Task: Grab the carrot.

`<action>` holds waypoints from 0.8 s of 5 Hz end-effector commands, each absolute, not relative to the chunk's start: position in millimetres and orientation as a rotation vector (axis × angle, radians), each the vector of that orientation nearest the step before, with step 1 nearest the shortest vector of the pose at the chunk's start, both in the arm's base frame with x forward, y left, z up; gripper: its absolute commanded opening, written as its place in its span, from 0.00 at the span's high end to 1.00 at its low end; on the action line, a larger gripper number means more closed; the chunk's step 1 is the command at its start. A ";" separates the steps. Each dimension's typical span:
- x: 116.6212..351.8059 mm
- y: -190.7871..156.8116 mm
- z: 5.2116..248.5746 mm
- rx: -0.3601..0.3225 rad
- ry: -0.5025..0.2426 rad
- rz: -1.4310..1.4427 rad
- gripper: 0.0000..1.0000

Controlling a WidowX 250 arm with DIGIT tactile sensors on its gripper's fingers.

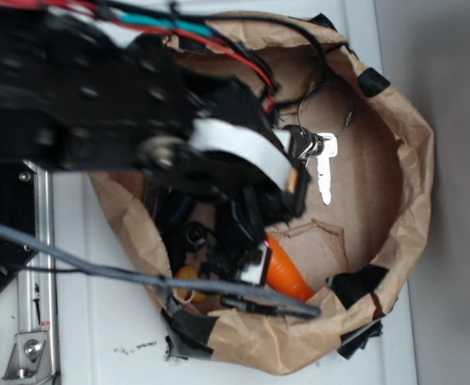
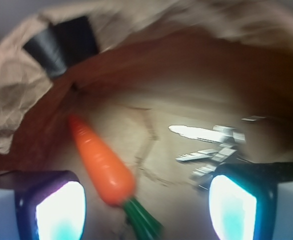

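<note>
Two views apply. Exterior: the gripper (image 1: 255, 261) is lowered inside the paper bag (image 1: 403, 184), beside the carrot (image 1: 287, 277); keys (image 1: 323, 164) lie apart. Wrist: fingers (image 2: 54, 210) spread wide, empty; the carrot (image 2: 101, 162) lies between them, nearer one finger.

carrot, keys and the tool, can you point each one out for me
carrot (image 2: 100, 159), wrist view, middle of the orange body
keys (image 1: 324, 172), exterior view, silver blade of the key
tool (image 2: 146, 207), wrist view, gap midway between the two fingertips, which stand apart
</note>
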State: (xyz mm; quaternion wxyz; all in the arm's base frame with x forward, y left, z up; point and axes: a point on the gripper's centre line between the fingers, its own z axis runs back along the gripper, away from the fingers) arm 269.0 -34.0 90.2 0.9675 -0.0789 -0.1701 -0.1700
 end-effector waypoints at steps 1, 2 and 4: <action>277.5 -78.0 64.7 -0.154 -0.231 -0.567 0.00; 253.5 -93.9 43.1 -0.127 -0.196 -0.660 0.00; 250.1 -90.9 16.1 -0.006 -0.198 -0.585 1.00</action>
